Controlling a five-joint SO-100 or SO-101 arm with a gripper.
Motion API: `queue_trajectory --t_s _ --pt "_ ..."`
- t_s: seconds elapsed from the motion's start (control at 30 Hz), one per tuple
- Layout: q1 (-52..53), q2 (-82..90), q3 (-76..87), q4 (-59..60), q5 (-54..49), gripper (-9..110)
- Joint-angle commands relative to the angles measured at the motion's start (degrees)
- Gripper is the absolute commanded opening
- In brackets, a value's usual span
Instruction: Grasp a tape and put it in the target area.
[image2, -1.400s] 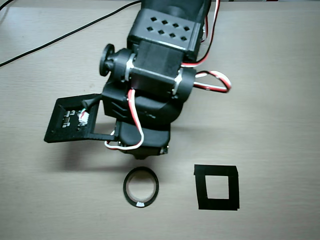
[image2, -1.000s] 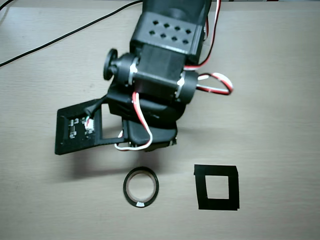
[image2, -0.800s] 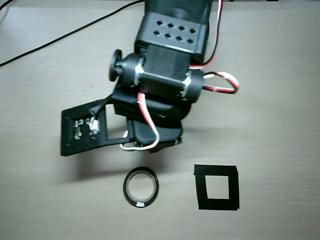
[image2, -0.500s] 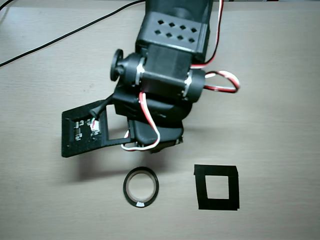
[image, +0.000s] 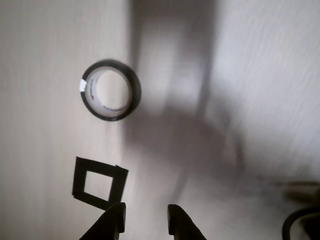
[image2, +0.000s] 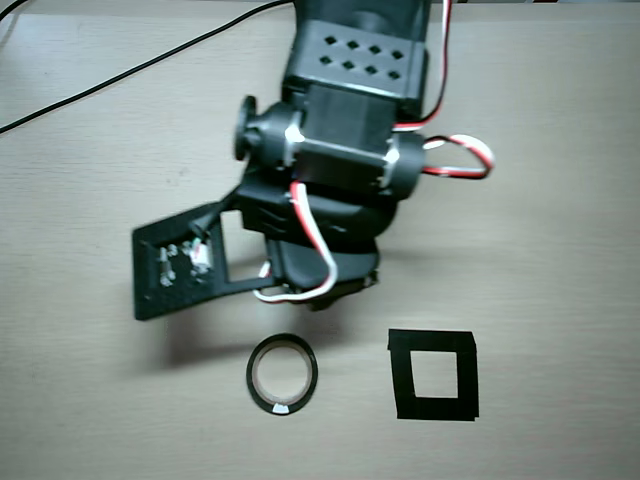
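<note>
Surface: pale wood-grain table (image2: 560, 200), fills both views, arm's shadow across it in the wrist view.
Tape: black ring (image: 111, 90) with pale inner face, lying flat on the table, upper left of centre in the wrist view; white mark on its left rim there. In the overhead view the tape (image2: 282, 373) sits bottom centre, white mark on its lower rim.
Target area: hollow black square frame (image: 99, 183), lower left of the wrist view, bare table inside. In the overhead view the target area (image2: 433, 373) is lower right, right of the tape, clearly apart from it.
Tape vs target: tape outside the frame, not touching it.
Gripper: gripper (image: 145, 220) enters from the bottom edge of the wrist view, two dark fingertips with a moderate gap, table showing between them, nothing held. Left fingertip overlaps the frame's lower right corner in that view; contact unclear, probably above it.
Arm: black arm body (image2: 345, 130) with red and white wires, upper centre of the overhead view, above the tape in frame.
Cable: black cable (image2: 120, 75), upper left of the overhead view.
</note>
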Motion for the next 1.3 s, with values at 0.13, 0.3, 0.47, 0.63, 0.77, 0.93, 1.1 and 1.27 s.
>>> queue_trajectory --t_s 0.13,0.3,0.47,0.63,0.77,0.93,1.1,1.27 --pt "-0.53 1.41 2.55 -2.37 -1.67 11" --pt "0.18 -0.53 5.89 -5.10 -3.60 16" --pt "1.41 -4.83 7.47 -9.84 -5.80 19" --pt "2.29 -10.81 6.42 -15.03 -7.91 21" --pt "2.99 -16.96 3.69 -17.67 -9.23 20" --pt "4.66 -25.40 -2.11 -19.16 -10.20 19" --pt "6.42 -32.52 -7.65 -19.16 -11.51 19" --pt "6.94 -35.60 -8.61 -20.48 -12.13 18"
